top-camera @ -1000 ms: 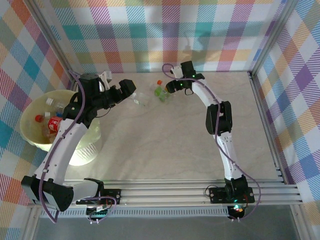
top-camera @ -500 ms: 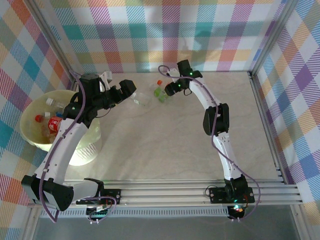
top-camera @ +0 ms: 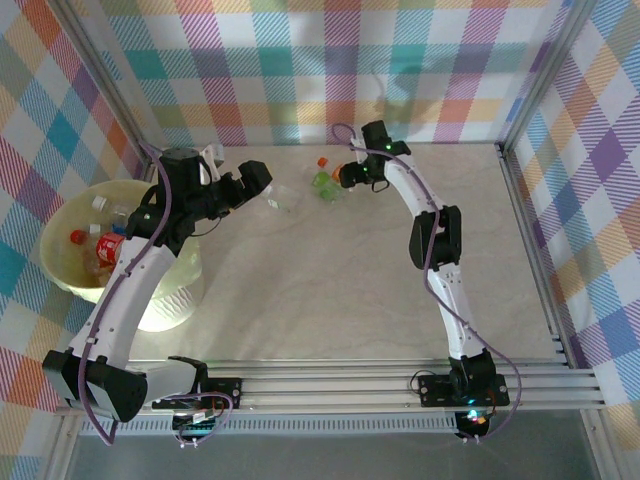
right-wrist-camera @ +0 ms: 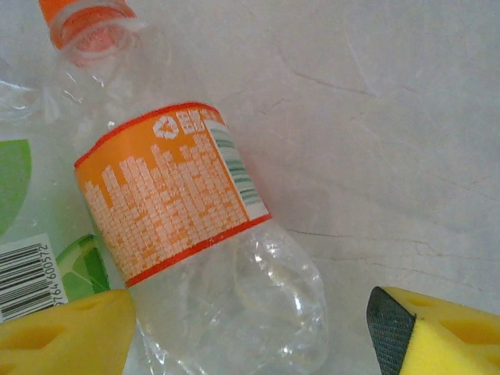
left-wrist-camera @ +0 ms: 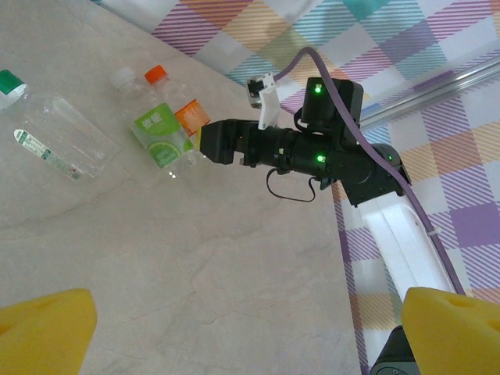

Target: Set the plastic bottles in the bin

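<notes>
orange-label bottle [right-wrist-camera: 180, 226]: clear, crumpled, orange cap toward 11 o'clock. lies flat on the table [right-wrist-camera: 391, 117], base between the pads of the right pincer [right-wrist-camera: 250, 334]. jaws parted, nothing gripped. green-label bottle [right-wrist-camera: 82, 266] at its 9 o'clock. left pincer [left-wrist-camera: 250, 328] wide open, empty.

A pale, marble-patterned table [top-camera: 320, 290] is seen, its surface crossed by thin dark veins. Behind the table and at both its sides, checked cloth panels [top-camera: 330, 60] in pastel colours are set. Silver metal rails [top-camera: 340, 385] are laid along the table's near edge, and a metal bar [top-camera: 533, 250] is fixed along its right edge.
</notes>
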### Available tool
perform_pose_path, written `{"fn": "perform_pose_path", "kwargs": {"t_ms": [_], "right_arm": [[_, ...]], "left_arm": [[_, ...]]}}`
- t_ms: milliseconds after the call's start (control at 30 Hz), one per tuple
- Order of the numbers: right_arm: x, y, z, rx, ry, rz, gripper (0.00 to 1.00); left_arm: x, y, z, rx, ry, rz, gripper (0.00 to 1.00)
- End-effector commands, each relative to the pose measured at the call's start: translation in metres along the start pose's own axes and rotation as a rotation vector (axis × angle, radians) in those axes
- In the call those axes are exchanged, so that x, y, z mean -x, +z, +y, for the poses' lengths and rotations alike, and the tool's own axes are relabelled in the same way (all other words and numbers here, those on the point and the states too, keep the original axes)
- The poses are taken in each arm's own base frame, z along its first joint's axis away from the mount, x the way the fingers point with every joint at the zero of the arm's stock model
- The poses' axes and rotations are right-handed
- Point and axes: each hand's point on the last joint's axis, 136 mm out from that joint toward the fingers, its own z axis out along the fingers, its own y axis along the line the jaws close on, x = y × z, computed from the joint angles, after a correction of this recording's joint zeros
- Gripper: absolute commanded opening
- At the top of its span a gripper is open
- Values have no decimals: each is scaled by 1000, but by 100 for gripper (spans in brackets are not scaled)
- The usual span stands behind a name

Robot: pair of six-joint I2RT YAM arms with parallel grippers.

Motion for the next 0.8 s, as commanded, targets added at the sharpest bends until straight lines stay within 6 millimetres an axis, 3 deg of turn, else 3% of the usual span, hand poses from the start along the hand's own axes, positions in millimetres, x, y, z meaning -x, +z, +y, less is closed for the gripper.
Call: {"fn": "perform_pose_path", "kwargs": {"t_ms": [0, 333, 500, 633, 767], "right_arm": [[-20, 12, 14, 74, 36, 65, 79], [-32, 26, 17, 102, 38, 96, 77], [-31, 24, 18, 106, 36, 92, 64], [-23, 11, 21, 116, 43, 55, 54], [-18, -13, 25, 113, 55, -18, 50]], "left_arm": [[-8, 2, 1, 7, 25, 19, 100], [-9, 2, 3, 12, 22, 22, 100], [-10, 2, 4, 15, 19, 23, 100], [-13, 3, 7, 19, 15, 29, 100], [-16, 2, 7, 12, 11, 33, 100]]}}
